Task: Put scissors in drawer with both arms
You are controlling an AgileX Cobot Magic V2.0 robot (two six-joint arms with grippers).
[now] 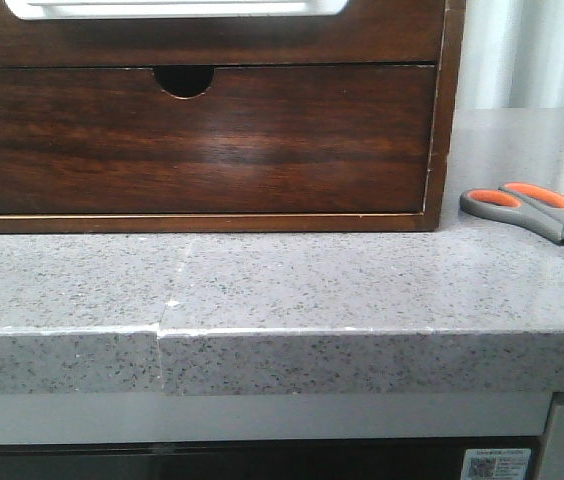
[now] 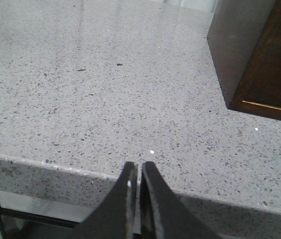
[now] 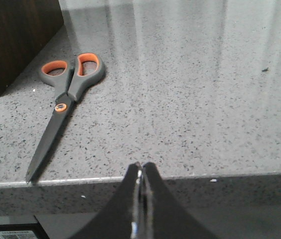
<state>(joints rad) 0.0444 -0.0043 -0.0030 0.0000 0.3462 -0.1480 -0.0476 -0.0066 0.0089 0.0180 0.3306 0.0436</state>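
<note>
Nearest to the robot, both pincers hung just off the near edge of the tabletop [image 1: 292,290], a grey speckled stone slab with a rounded front lip and a thin seam running across it left of centre. The left pincer [image 2: 135,174] had its dark fingers pressed together with nothing between them, and the right pincer [image 3: 141,172] was likewise closed and empty; neither touched anything, which suggested the work had not yet begun. A little farther in, on the right side of the tabletop, lay the scissors [image 3: 61,102], flat and shut, their grey handles with orange-lined loops pointing away toward the far side and the blade tips reaching almost to the near edge. Lying there, they sat within easy reach of the right arm. Farther back, left of the scissors and close beside them, stood a dark wooden frame [image 1: 442,130] holding the drawer [image 1: 197,140], a wide glossy brown front fully pushed in, with a half-round finger notch in its top edge. That notch probably offered the left arm its grip for pulling. Behind the tabletop on the right hung pale vertical curtains [image 1: 532,50].
</note>
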